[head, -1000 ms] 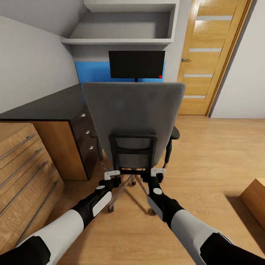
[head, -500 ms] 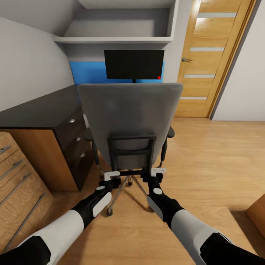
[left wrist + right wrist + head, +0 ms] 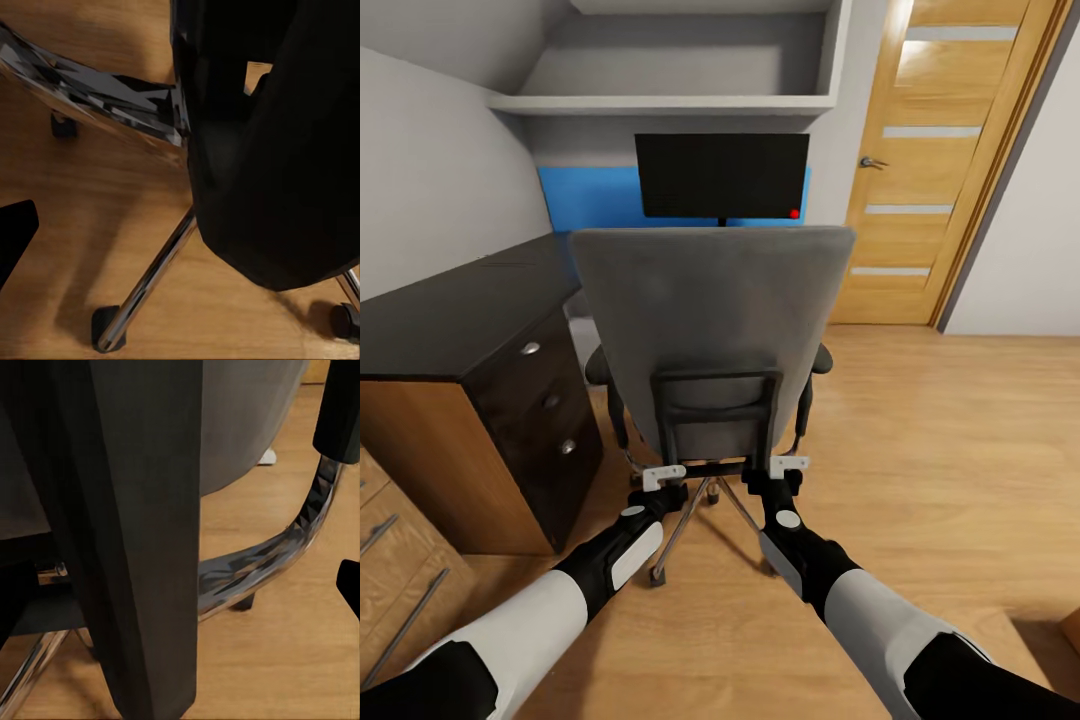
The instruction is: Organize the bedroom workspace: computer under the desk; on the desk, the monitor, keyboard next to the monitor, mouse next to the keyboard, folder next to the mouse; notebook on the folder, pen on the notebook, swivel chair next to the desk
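The swivel chair [image 3: 710, 310] stands right in front of me, its grey back toward me, chrome base [image 3: 150, 281] on the wood floor. My left gripper [image 3: 663, 477] and right gripper [image 3: 790, 466] sit at the two lower corners of the black back frame [image 3: 142, 532], gripping it. In each wrist view one dark finger [image 3: 15, 232] [image 3: 349, 581] shows beside the frame and the other is hard to make out. Beyond the chair, the black monitor [image 3: 720, 175] stands at the far end of the black desk [image 3: 450, 310]. The chair back hides the seat.
The desk's black drawer unit [image 3: 545, 410] is close on the chair's left, with a wooden dresser [image 3: 390, 560] nearer me. A blue wall panel [image 3: 585, 197] and grey shelf [image 3: 660, 102] are behind the monitor. A wooden door [image 3: 940, 170] is at the right, with open floor before it.
The view has shifted: desk, drawer unit and dresser have slid left and nearer. The chair keeps its place at my grippers, so it has travelled along with me.
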Robot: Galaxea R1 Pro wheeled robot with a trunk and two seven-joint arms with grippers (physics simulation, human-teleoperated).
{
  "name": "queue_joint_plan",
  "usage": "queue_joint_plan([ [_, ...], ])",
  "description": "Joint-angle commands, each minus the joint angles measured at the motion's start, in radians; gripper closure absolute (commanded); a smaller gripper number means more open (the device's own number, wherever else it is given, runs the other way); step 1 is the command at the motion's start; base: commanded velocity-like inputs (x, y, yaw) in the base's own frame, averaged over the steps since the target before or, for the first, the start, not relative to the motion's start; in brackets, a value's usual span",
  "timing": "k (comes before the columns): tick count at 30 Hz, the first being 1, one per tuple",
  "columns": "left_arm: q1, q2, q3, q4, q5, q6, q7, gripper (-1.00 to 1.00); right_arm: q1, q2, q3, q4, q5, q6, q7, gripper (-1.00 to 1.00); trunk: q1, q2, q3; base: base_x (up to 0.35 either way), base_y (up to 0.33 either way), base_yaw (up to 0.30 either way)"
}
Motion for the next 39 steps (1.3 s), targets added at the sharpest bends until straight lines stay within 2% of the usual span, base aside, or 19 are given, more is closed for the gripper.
queue_joint_plan([
  [1, -0.001, 0.001, -0.006, -0.002, 0.004, 0.002, 0.008, -1.00, -0.001, -0.001, 0.008, 0.000, -0.008, -0.006, -0.005, -1.00, 0.000, 0.000, -0.001, 0.328, 0.000, 0.000],
  [12, -0.001, 0.001, -0.006, -0.002, 0.004, 0.002, 0.008, -1.00, -0.001, -0.001, 0.008, 0.000, -0.008, -0.006, -0.006, -1.00, 0.000, 0.000, -0.001, 0.328, 0.000, 0.006],
  [21, -0.001, 0.001, -0.007, -0.002, 0.004, 0.002, 0.007, -1.00, -0.001, -0.001, 0.008, 0.000, -0.008, -0.006, -0.006, -1.00, 0.000, 0.000, -0.001, 0.328, 0.000, 0.126],
  [39, -0.001, 0.000, -0.008, -0.002, 0.004, 0.002, 0.006, -1.00, -0.001, -0.001, 0.008, 0.002, -0.008, -0.006, -0.005, -1.00, 0.000, 0.000, -0.001, 0.328, -0.013, 0.005],
])
